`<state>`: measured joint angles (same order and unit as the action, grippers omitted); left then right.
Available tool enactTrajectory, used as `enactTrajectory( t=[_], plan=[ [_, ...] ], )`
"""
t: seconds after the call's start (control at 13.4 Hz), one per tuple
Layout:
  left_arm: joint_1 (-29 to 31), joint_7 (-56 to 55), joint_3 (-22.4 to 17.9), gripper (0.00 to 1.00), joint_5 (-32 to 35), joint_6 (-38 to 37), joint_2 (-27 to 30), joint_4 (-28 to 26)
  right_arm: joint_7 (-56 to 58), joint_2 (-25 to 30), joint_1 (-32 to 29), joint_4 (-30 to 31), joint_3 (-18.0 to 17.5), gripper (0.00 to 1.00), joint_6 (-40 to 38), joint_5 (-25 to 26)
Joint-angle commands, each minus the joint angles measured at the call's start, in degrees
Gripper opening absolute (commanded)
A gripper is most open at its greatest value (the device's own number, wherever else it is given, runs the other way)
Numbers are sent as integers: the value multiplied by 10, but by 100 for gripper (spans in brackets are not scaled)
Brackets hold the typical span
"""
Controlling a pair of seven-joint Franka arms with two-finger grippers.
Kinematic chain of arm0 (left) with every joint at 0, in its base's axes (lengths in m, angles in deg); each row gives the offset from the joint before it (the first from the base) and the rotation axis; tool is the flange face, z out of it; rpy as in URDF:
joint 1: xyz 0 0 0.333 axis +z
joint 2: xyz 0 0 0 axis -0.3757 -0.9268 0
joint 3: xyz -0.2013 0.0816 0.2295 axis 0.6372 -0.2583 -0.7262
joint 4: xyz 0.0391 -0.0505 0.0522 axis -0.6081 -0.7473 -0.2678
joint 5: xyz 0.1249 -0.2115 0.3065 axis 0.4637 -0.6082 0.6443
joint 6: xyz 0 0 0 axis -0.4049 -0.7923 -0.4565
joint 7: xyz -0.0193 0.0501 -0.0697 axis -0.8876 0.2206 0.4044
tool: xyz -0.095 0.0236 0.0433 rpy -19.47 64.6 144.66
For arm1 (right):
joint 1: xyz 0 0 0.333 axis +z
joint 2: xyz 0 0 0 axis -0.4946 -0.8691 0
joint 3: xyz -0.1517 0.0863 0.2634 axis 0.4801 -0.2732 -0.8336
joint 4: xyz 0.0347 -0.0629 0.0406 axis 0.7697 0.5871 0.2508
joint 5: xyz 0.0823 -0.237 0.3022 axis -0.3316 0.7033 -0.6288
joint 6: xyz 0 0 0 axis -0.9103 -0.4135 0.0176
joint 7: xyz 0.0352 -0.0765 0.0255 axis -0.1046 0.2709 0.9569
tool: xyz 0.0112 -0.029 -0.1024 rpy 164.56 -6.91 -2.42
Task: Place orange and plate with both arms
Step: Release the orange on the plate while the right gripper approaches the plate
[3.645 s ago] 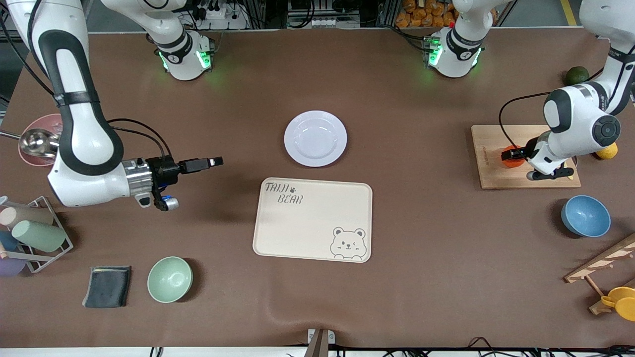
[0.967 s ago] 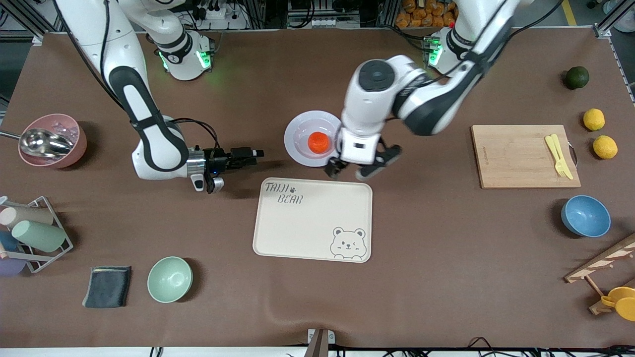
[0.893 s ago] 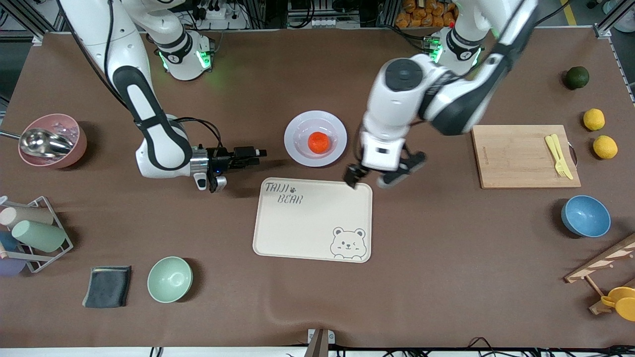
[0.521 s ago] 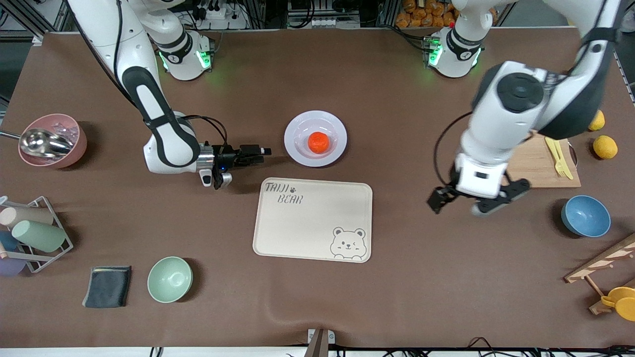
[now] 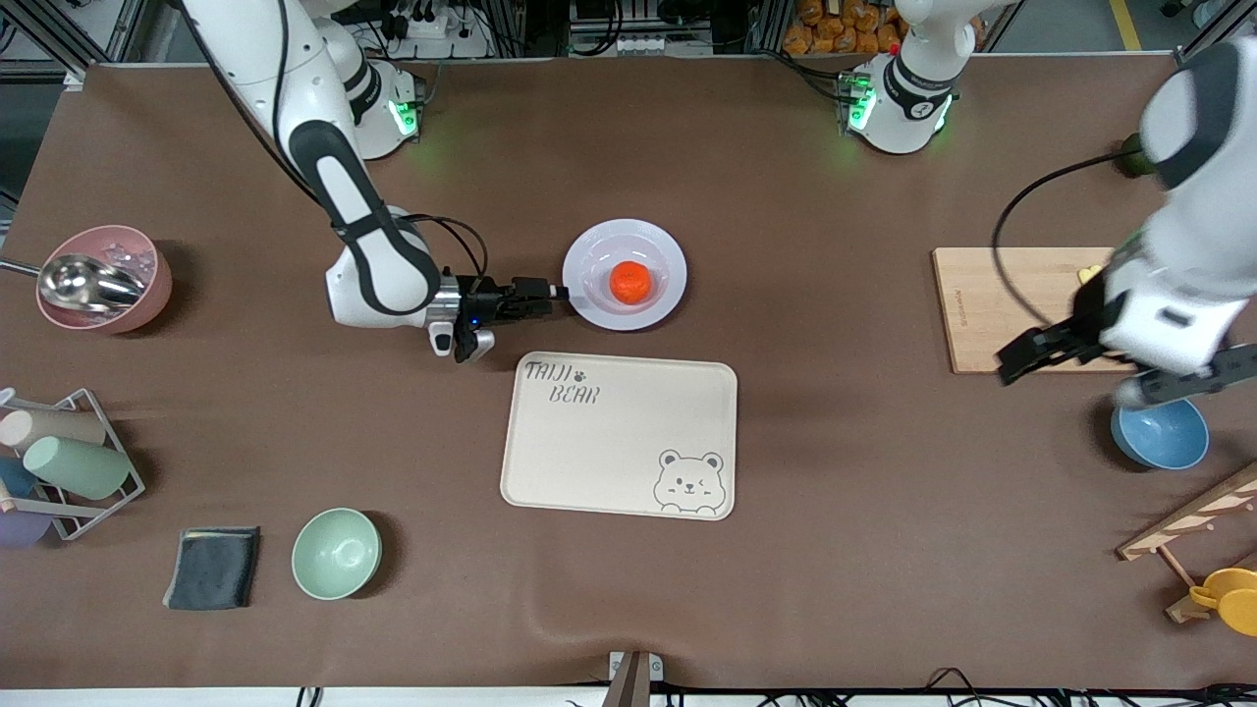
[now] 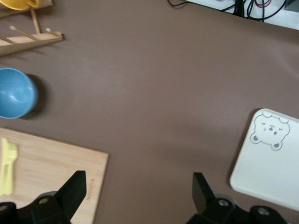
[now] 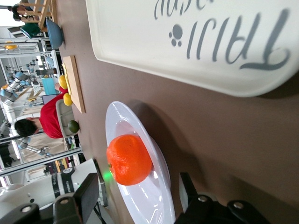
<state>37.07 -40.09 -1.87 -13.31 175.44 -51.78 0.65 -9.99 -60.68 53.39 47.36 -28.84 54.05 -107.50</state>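
Orange point(image 5: 629, 282) sits in plate point(image 5: 625, 274), mid-table, just farther from front camera than cream tray point(image 5: 619, 435). I read step as plate pickup: right gripper point(image 5: 550, 292) at plate rim toward right arm's end, jaws apart straddling rim, nothing clamped. Next move, I judge: close on rim, lift level. Left gripper point(image 5: 1070, 365) over cutting board point(image 5: 992, 309) edge, jaws wide, empty, withdrawing. Tray lettering: "TAIJI BEAR".
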Motion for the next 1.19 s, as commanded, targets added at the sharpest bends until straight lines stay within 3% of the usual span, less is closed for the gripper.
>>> enactTrajectory(
  t=[0.0, 0.15, 0.6, 0.82, 1.12],
  plan=[
    [-116, 86, -158, 100, -40, -54, 54, -7, 28, 1, 0, 12, 3, 73, 1, -24],
    [-139, 112, -192, 100, -42, -89, 77, -7, 29, 0, 12, 12, 3, 72, 3, -44],
    [-133, 131, -196, 100, -40, -140, 108, -15, 29, -5, 38, 12, 4, 69, 28, -76],
    [-130, 138, -196, 100, -37, -130, 108, -30, 30, -6, 40, 12, 3, 56, 30, -77],
    [-131, 138, -190, 100, -35, -118, 108, -34, 60, -19, 39, 12, 3, 54, 30, -87]
  ],
)
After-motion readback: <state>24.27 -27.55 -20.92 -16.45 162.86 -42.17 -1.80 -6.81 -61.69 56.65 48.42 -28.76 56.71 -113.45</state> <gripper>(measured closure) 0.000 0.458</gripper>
